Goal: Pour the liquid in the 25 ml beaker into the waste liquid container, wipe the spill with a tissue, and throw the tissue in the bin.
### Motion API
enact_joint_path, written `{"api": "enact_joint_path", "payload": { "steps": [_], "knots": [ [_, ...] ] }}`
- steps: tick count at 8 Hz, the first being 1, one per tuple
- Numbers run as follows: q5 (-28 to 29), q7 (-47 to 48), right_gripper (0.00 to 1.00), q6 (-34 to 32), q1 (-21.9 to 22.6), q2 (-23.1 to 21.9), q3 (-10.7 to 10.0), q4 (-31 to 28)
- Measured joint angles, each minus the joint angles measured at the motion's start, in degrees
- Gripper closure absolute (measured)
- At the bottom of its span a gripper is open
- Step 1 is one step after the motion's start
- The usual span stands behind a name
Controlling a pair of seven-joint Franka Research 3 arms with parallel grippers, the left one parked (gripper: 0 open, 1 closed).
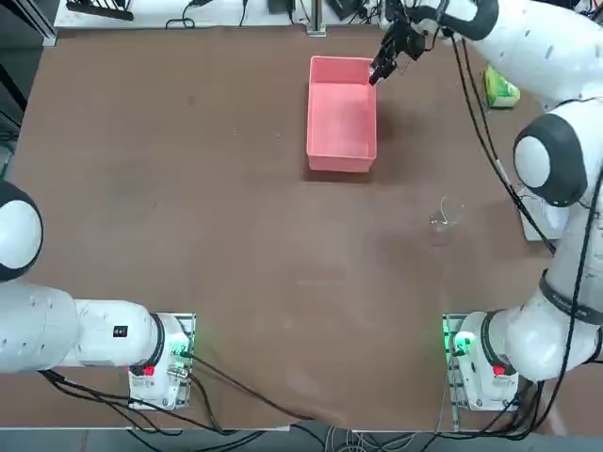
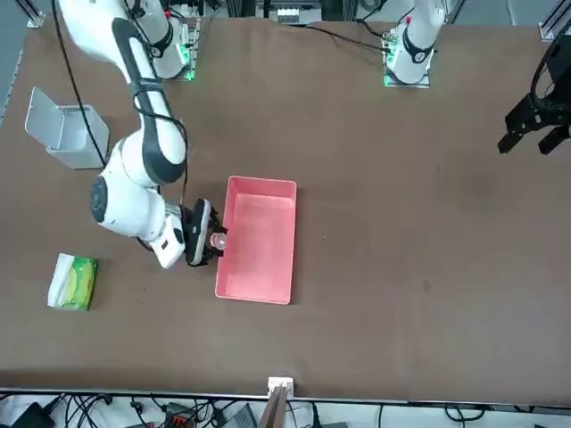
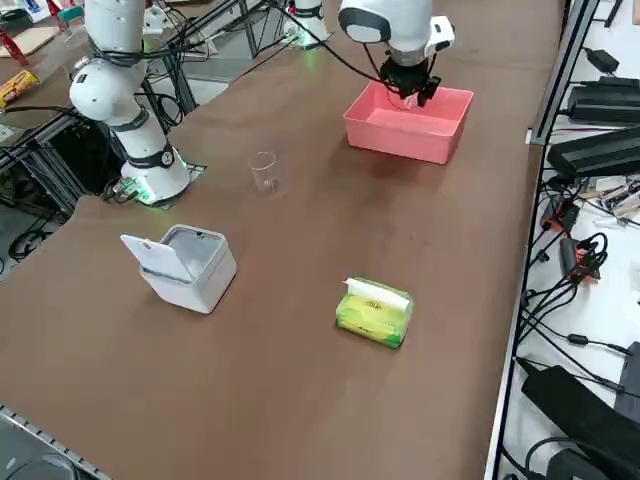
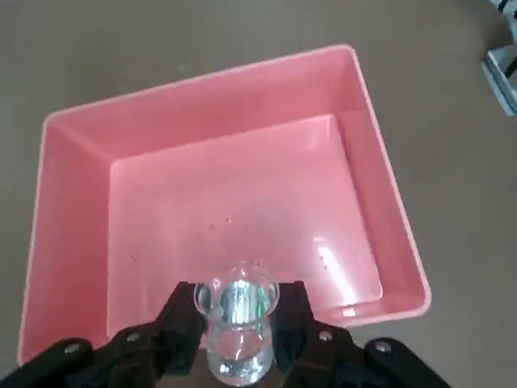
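- The right hand (image 4: pixel 238 339) is pinching the beaker (image 4: pixel 237 323) at the tray's (image 4: pixel 73 202) edge, tipping it inward.
- Pouring step underway, I'd say.
- Next: tilting further, draining fully.

You're looking at a glossy white right arm (image 3: pixel 110 90) with rounded joints and dark grey seams, black cables trailing along it, a green-lit base (image 1: pixel 462 344), and a black right gripper (image 4: pixel 238 335) with silver screws.

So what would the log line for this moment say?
right gripper shut on tiny clear glass beaker | tilted over pink rectangular plastic tray | tissue untouched
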Motion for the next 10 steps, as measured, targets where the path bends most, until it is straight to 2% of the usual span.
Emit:
{"api": "enact_joint_path", "payload": {
  "steps": [2,4,6,10],
  "knots": [
    [-5.13,5.84,0.53,-3.58,1.35,0.27,-0.57,0.84],
    [-10.57,11.29,0.53,-10.26,1.68,0.25,-0.65,3.00],
    [-12.82,13.03,0.53,-14.15,1.67,0.26,-1.00,3.68],
    [-15.30,15.43,0.53,-16.72,1.79,0.35,-1.09,5.90]
  ]
}}
